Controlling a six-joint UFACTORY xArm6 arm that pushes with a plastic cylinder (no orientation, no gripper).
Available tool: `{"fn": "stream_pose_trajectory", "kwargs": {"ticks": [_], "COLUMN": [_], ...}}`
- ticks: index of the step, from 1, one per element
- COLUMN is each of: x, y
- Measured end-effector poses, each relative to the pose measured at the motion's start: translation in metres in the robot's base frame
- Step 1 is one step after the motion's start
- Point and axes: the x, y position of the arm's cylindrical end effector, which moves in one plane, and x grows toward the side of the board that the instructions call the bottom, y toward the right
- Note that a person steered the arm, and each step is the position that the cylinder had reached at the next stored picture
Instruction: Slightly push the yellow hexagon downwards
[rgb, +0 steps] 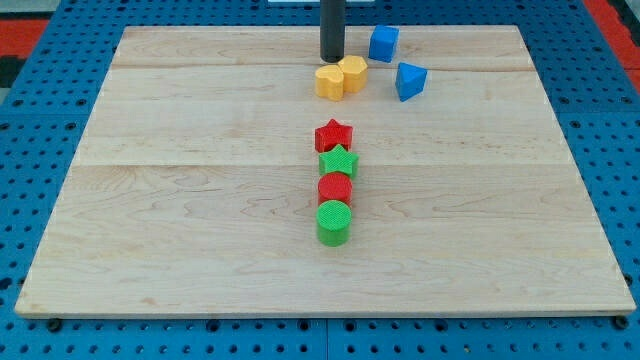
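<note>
One upright rod, no pincer; my tip just above yellow hexagon.

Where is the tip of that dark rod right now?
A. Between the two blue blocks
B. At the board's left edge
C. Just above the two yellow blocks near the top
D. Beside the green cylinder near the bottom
C: my tip sits just above the yellow hexagon and its yellow neighbour, left of the blue cube.

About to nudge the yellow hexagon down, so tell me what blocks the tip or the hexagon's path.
Nothing stands between my tip and the yellow hexagon; the tip sits just above its upper left. Below it is a column of red and green blocks. Another yellow block touches its left side.
</note>
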Motion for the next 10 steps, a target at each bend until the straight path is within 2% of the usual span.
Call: {"fn": "stream_pose_trajectory", "kwargs": {"ticks": [3,8,10], "x": [0.006,0.016,0.012], "y": [0.026,0.023,0.049]}}
